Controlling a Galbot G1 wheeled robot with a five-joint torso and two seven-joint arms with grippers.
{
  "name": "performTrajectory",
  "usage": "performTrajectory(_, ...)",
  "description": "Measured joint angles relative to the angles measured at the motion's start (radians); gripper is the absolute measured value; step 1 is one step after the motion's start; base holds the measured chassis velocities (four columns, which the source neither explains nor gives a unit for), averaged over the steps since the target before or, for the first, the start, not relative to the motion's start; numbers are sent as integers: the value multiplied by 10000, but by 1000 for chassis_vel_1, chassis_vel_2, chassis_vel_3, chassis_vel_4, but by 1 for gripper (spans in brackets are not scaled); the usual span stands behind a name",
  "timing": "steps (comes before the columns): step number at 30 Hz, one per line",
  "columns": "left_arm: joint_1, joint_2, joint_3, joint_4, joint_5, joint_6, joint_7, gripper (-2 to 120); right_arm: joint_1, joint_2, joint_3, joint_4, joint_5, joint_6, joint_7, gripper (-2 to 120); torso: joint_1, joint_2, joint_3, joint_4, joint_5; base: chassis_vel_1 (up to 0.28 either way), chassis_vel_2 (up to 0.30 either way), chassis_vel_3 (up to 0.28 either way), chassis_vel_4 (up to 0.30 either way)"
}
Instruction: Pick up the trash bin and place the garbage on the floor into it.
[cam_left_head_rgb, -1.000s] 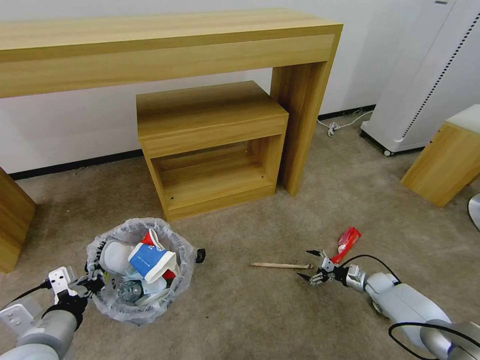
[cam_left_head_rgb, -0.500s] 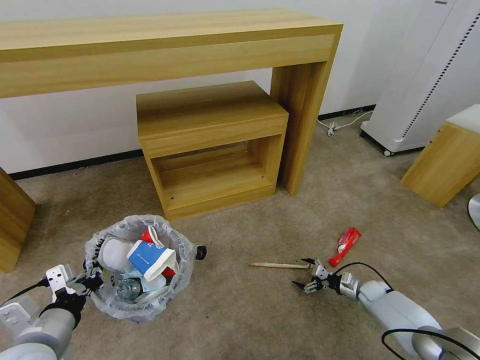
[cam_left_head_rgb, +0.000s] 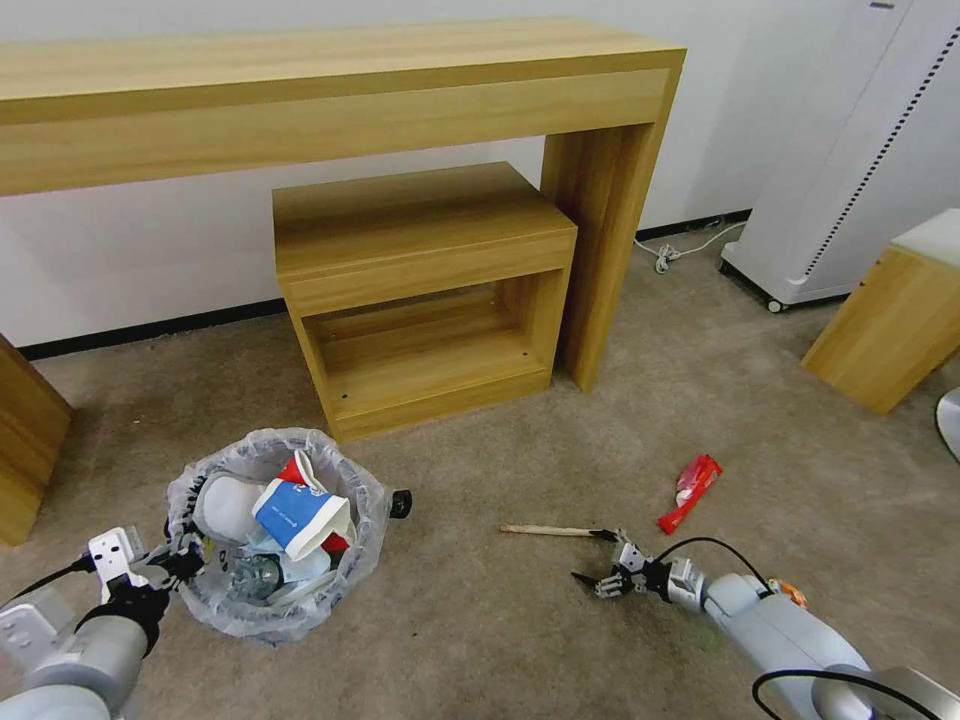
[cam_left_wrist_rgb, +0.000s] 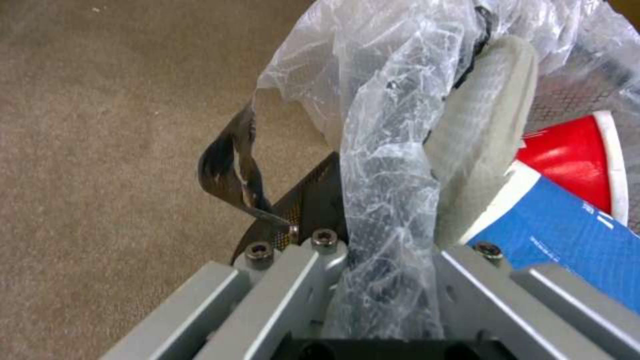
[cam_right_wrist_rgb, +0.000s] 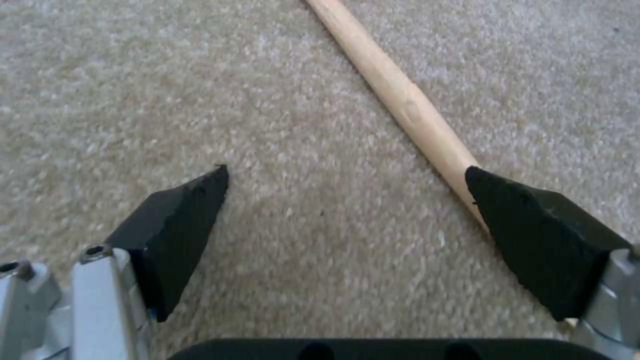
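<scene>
The left gripper (cam_left_head_rgb: 178, 563) is clamped on the bag-lined round black trash bin (cam_left_head_rgb: 275, 535) (at its left rim). The right gripper (cam_left_head_rgb: 592, 557), fingers apart, sits low beside the right end of the pale wooden stick (cam_left_head_rgb: 548, 531) on the beige carpet floor (cam_left_head_rgb: 480, 620).

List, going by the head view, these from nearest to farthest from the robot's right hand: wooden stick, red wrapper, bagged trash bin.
1. Thin wooden stick: by the open right hand, one end at its fingertip.
2. Crumpled red wrapper: on the carpet beyond it.
3. Round bag-lined trash bin: far across, held by the left hand.
</scene>
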Motion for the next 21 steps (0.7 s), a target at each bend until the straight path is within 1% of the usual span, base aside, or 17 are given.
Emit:
performTrajectory(10,68,13,-13,-59,-8,-9,0,1,-5,33,67,-71,-23,-19,54,89,0,0,0,-1,1,0,0,0,0)
performTrajectory(17,93,-21,-10,-31,2,-55,27,1,180,-37,151,-75,-329,-190,583,93,0,0,0,1,1,0,0,0,0)
performTrajectory(21,89,-18,-12,-19,2,-61,32,1,201,-75,256,-75,-549,-249,837,94,0,0,0,-1,1,0,0,0,0)
